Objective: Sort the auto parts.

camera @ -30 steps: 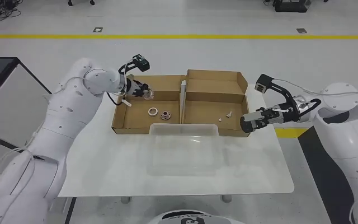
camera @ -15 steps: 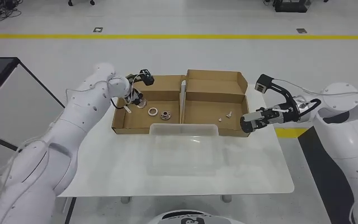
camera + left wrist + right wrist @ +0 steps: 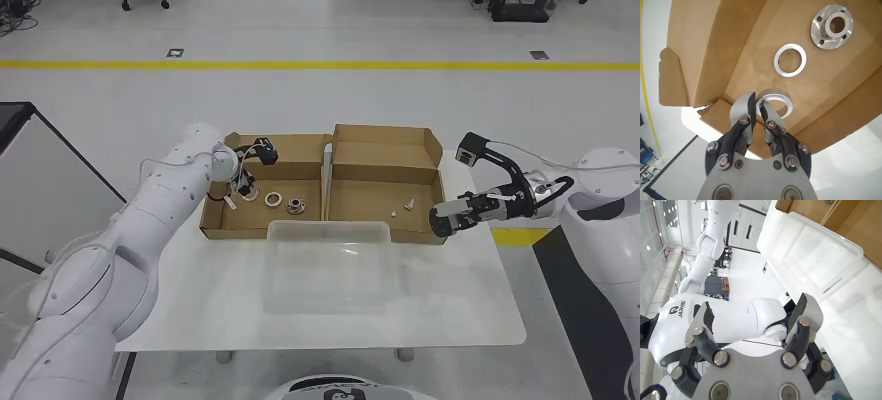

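Left wrist view: fingers (image 3: 742, 110) of left gripper (image 3: 756, 100) pinch metal ring (image 3: 776, 96).

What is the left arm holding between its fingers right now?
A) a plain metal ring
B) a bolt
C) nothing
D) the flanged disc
A: the left gripper pinches a ring by its wall, one finger inside its hole, while the flanged disc and a second ring lie loose in the box.

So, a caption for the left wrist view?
Left gripper pinches a metal ring in the cardboard box, near a second ring and flanged hub.
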Tool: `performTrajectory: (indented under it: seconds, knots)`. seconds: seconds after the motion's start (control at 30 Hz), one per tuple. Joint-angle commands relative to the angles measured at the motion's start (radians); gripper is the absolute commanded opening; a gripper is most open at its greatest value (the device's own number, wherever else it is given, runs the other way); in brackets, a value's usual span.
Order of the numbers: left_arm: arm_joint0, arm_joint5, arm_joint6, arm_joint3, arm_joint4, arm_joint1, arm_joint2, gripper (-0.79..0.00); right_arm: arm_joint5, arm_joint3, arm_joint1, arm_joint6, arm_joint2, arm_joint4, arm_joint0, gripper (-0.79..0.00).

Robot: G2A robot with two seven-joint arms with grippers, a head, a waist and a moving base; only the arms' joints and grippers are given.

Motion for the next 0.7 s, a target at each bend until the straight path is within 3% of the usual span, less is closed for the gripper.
performTrajectory:
  seconds: [0.0, 0.67]
  knots:
    - [-0.002, -0.001, 0.015, 0.021, 0.021, -0.009, 0.012, -0.785, 0.0, 0.0, 0.0, 0.0, 0.0, 0.0, 0.0, 0.0]
    - [-0.009, 0.004, 0.197, 0.191, 0.144, -0.087, 0.068, -0.785, 0.0, 0.0, 0.0, 0.0, 0.0, 0.0, 0.0, 0.0]
